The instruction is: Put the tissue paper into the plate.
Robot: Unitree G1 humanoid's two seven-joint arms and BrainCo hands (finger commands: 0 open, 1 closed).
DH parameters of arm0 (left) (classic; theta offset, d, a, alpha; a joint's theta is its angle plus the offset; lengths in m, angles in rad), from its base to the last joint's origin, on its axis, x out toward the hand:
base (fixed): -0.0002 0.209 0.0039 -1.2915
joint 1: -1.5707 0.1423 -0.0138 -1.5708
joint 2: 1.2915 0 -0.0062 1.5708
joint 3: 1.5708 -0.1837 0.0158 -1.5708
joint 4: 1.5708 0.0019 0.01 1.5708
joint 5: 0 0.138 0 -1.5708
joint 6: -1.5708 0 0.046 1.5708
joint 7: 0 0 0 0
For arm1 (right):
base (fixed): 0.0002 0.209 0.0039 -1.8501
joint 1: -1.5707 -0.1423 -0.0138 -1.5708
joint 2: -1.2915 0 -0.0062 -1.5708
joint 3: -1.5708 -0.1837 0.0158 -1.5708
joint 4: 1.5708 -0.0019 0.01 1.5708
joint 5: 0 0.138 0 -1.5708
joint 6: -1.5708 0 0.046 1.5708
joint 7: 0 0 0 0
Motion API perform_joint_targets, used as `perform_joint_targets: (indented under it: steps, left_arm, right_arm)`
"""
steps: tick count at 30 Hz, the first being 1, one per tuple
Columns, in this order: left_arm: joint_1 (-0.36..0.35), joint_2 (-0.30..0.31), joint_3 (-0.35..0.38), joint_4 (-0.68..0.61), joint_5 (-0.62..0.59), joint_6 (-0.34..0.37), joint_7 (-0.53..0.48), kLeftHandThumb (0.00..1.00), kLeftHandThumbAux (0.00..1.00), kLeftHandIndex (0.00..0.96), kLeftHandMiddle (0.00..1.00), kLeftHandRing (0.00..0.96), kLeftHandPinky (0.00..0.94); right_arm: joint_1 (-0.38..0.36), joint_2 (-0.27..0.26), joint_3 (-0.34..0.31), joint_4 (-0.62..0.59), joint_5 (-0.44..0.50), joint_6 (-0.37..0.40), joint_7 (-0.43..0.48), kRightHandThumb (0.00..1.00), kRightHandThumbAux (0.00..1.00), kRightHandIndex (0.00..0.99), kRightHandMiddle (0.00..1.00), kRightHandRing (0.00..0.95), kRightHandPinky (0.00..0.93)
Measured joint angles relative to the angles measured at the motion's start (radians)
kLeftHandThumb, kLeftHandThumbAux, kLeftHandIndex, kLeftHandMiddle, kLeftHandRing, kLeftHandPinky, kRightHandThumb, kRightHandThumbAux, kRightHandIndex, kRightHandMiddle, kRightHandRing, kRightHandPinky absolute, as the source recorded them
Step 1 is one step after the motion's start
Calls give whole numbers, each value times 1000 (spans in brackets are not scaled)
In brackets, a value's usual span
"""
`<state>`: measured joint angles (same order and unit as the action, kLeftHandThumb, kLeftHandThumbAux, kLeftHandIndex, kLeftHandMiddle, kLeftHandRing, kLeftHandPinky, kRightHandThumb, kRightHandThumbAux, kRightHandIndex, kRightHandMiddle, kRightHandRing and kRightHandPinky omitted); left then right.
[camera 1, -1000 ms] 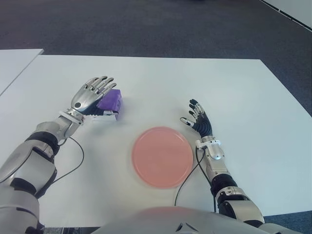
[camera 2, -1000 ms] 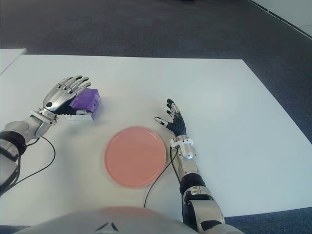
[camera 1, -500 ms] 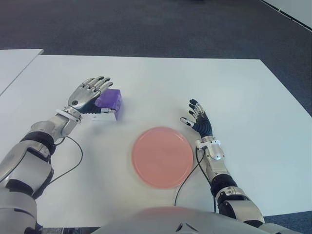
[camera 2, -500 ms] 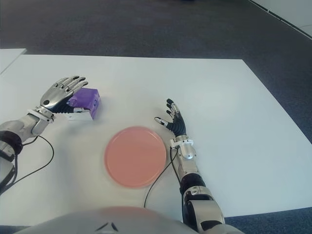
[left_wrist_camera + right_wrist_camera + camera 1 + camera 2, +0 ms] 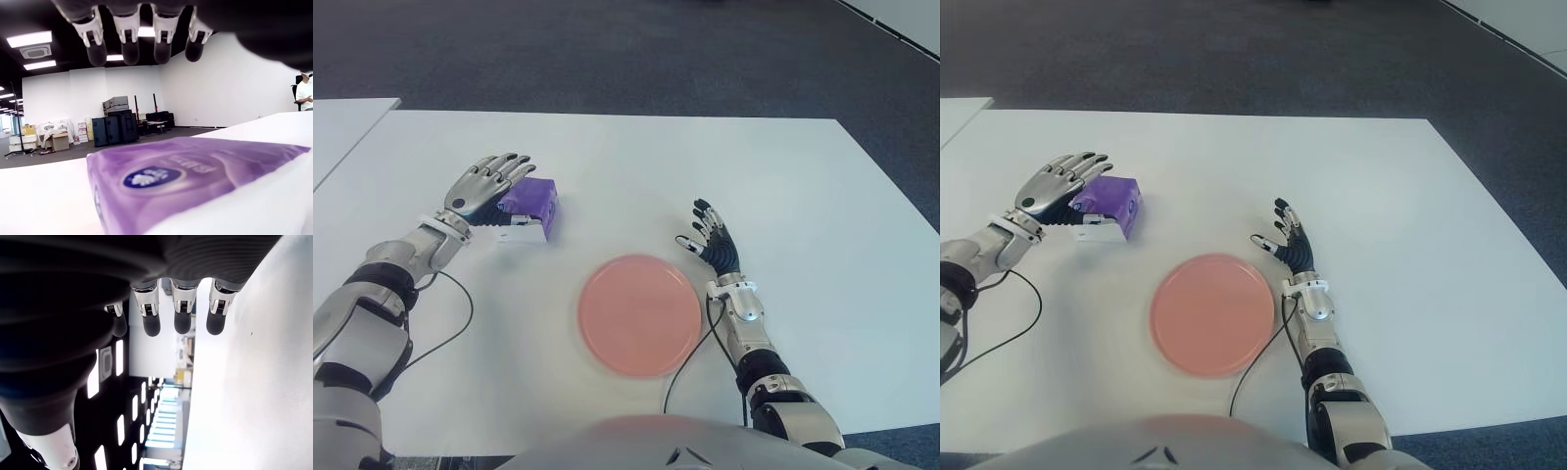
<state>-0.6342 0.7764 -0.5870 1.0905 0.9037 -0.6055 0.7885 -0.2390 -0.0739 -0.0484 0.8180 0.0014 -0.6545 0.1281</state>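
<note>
Left eye view: a white bench (image 5: 607, 166) carries a purple tissue pack (image 5: 530, 205) on the robot's left and a round pink plate (image 5: 639, 314) near the middle, well apart from each other. The left hand (image 5: 486, 184) shows at the pack's left side, fingers extended over its edge and not closed round it. The right hand (image 5: 713, 245) shows just right of the plate, fingers spread and holding nothing. A black cable (image 5: 690, 354) runs along the plate's right rim.

Right eye view: the same layout; the pack lies on the bench, outside the plate, with the left hand beside it.

Left wrist view: four fingertips (image 5: 130, 47) hang straight above the purple pack (image 5: 186, 171), clear of its top face.

Right wrist view: the right hand's fingers (image 5: 182, 313) are straight and apart, next to bare white bench (image 5: 249, 382)
</note>
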Motion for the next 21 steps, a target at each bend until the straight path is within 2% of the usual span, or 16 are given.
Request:
perform_joint_targets:
  steps: [21]
  left_arm:
    - [19,-7,0,22,-10,-77,-2,272,147,0,0,0,0]
  right_arm:
    - [0,-1,4,0,-3,0,-14,0,759,7,0,0,0]
